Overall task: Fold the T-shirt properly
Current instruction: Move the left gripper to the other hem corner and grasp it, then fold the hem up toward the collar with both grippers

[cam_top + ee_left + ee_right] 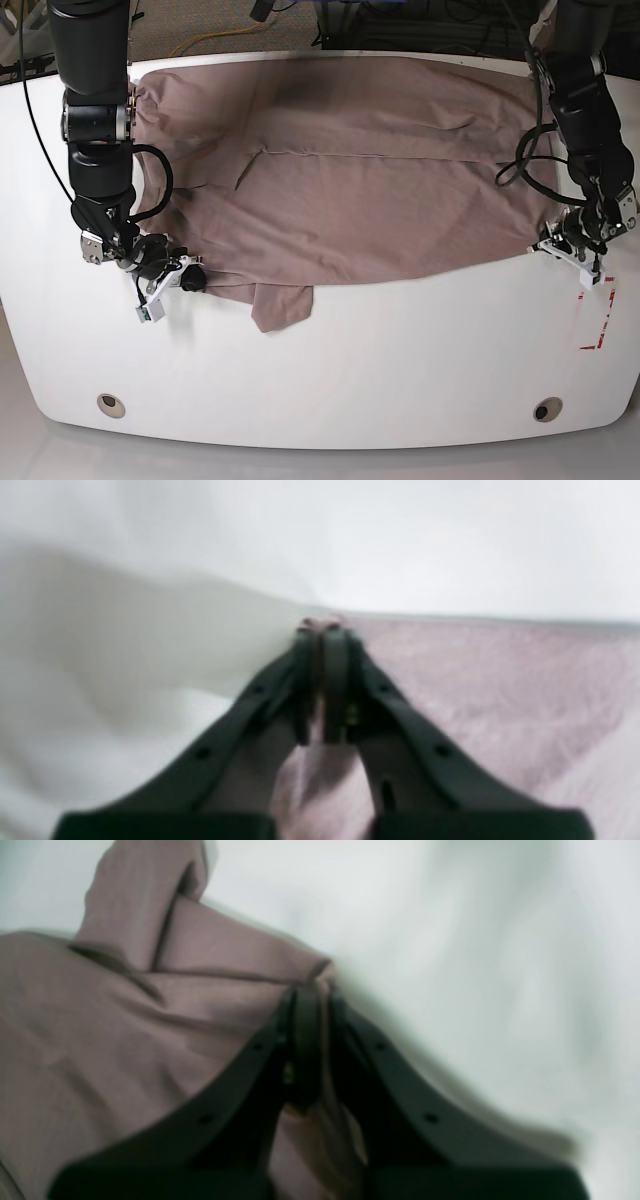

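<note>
The mauve-brown T-shirt lies spread across the back half of the white table, with one sleeve sticking out toward the front. In the base view my left gripper is at the shirt's right front corner. The left wrist view shows this gripper shut, with the edge of the T-shirt pinched between its tips. My right gripper is at the left front corner. Seen from the right wrist, it is shut on a fold of the T-shirt.
A red tape mark sits on the table near the right edge. Two round holes lie close to the front edge. Cables run over the floor behind the table.
</note>
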Motion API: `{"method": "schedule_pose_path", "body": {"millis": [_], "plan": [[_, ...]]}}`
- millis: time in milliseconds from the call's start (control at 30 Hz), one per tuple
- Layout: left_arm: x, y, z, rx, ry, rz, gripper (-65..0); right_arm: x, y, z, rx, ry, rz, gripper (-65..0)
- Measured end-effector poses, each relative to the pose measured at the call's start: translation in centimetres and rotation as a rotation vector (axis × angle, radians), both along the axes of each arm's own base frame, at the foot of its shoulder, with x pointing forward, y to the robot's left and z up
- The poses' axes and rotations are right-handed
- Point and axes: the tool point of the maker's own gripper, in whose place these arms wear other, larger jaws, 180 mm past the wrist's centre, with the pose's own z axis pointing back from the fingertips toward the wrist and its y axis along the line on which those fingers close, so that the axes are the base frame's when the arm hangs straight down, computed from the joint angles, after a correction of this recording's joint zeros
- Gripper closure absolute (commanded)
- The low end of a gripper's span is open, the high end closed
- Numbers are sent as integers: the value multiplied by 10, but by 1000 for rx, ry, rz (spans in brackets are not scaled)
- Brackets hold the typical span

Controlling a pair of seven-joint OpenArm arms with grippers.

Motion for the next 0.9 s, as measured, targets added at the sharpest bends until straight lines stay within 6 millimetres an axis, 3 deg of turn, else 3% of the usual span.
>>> {"method": "schedule_pose_path", "body": {"millis": [200, 367, 667, 800, 900], "plan": [[0, -1, 0, -1, 0, -1, 0, 3, 2, 6, -17, -16, 23, 0], [-2, -12, 5, 65, 22, -84, 0, 14, 12, 34, -52, -94, 85, 0], [23, -36, 59, 183, -127, -205, 0, 17, 7, 56, -134, -119, 147, 0], [29, -47, 76, 206, -184, -280, 0, 19, 4, 70, -169, -148, 170, 0], [29, -43, 81, 234, -192, -321, 0, 19, -4, 80, -180, -171, 163, 0]]}}
